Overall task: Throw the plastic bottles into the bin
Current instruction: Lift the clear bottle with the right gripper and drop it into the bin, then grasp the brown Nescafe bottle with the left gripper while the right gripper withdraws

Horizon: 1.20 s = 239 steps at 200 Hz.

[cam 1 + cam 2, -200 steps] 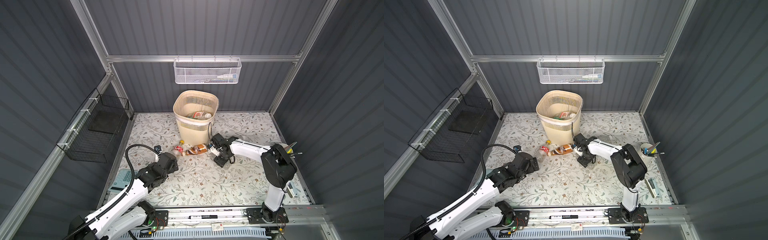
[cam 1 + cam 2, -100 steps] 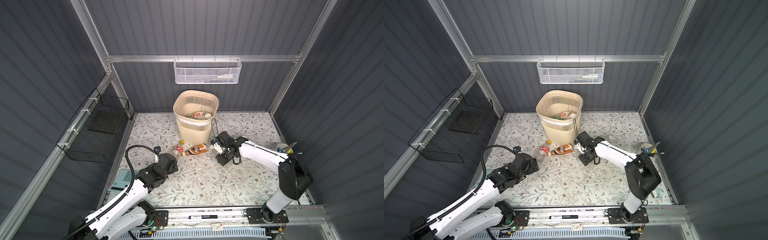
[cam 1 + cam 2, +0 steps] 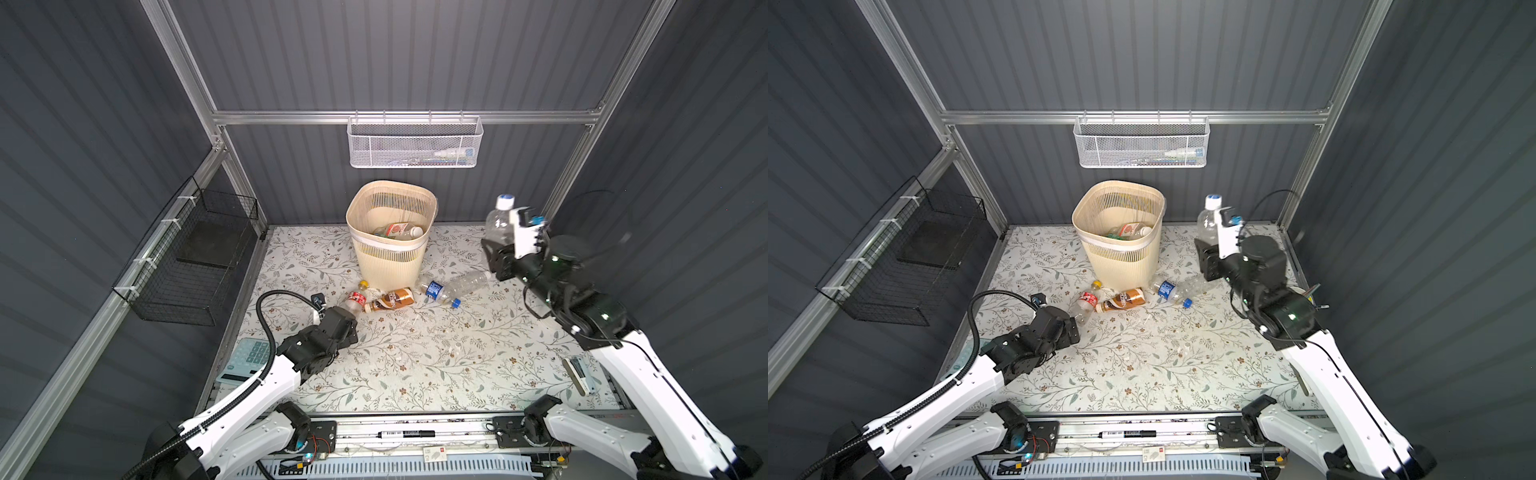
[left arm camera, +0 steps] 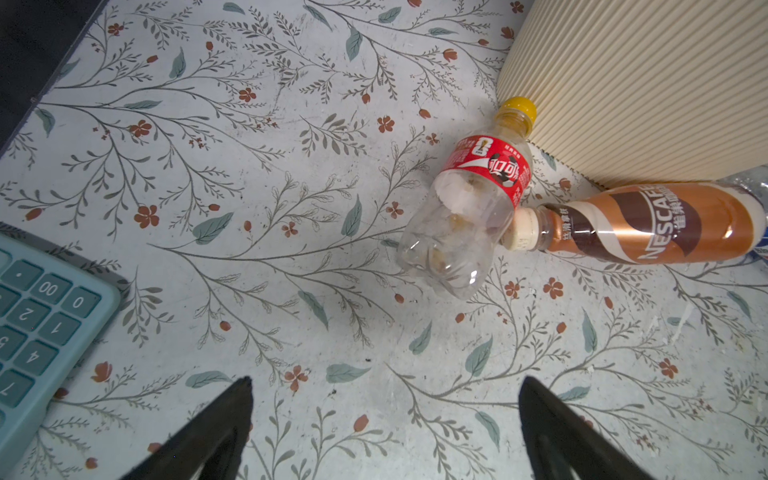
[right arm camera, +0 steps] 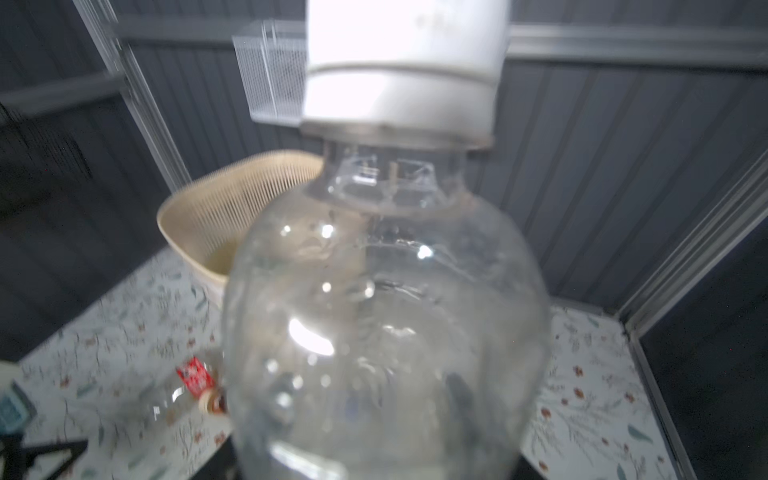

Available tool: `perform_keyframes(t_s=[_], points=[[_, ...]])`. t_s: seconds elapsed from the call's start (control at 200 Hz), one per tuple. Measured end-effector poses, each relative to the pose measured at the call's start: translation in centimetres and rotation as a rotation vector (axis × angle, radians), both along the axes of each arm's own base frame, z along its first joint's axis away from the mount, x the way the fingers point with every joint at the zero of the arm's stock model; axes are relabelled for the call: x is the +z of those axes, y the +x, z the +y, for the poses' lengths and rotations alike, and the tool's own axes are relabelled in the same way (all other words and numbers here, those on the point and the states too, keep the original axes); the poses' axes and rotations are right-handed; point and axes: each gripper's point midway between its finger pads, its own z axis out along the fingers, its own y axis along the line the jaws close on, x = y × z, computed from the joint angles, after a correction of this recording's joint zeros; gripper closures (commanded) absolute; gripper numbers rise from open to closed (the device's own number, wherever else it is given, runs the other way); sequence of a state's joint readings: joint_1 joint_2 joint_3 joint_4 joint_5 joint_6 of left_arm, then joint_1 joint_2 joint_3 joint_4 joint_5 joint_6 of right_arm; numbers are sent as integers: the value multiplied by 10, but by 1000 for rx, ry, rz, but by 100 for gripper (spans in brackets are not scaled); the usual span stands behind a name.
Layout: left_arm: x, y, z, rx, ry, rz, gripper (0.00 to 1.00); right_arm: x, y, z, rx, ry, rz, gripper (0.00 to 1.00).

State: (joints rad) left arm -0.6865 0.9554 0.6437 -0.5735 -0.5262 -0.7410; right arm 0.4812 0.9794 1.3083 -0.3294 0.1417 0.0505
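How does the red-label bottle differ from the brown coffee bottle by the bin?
The red-label bottle is clear with a yellow cap; the coffee bottle is wrapped brown with a cream cap. The red-label bottle's cap points at the bin; the coffee bottle lies along its base. Both lie on their sides.

- My left arm [image 3: 249, 399] has long white shells and black joints near its tip.
- A thick black ribbed hose [image 3: 262, 316] loops from it.
- Its left end effector [image 4: 385, 382] has two black pointed fingers [image 4: 224, 428].
- My right arm [image 3: 648, 386] is white and black too, with thin black wires [image 3: 527, 305] and tiny green lights [image 3: 604, 316].
- Each arm starts at a round black motor [image 3: 293, 417].
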Motion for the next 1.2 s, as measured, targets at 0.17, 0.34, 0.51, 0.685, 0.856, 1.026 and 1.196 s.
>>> perform_keyframes(t_s=[0.17, 0.34, 0.51, 0.685, 0.856, 1.026, 1.196], points=[[-4, 5, -9, -20, -17, 6, 0, 89, 23, 20, 72, 147, -159, 46], [-13, 6, -14, -48, -3, 38, 0, 86, 112, 102, 269, 160, 22, 29], [-12, 6, -16, -64, 14, 54, 0, -17, 180, 151, 314, 113, 378, 1], [-3, 9, -18, -88, 20, 36, 0, -61, 155, 124, 212, 102, 543, 1], [4, 7, -21, -142, 51, 15, 0, 3, 89, 74, 152, 210, 354, 1], [22, 7, -46, -284, 162, -29, 0, 15, 58, 32, 83, 294, 239, 1], [30, 22, -96, -467, 307, -36, 0, -95, 65, 15, -20, 244, 427, 1]])
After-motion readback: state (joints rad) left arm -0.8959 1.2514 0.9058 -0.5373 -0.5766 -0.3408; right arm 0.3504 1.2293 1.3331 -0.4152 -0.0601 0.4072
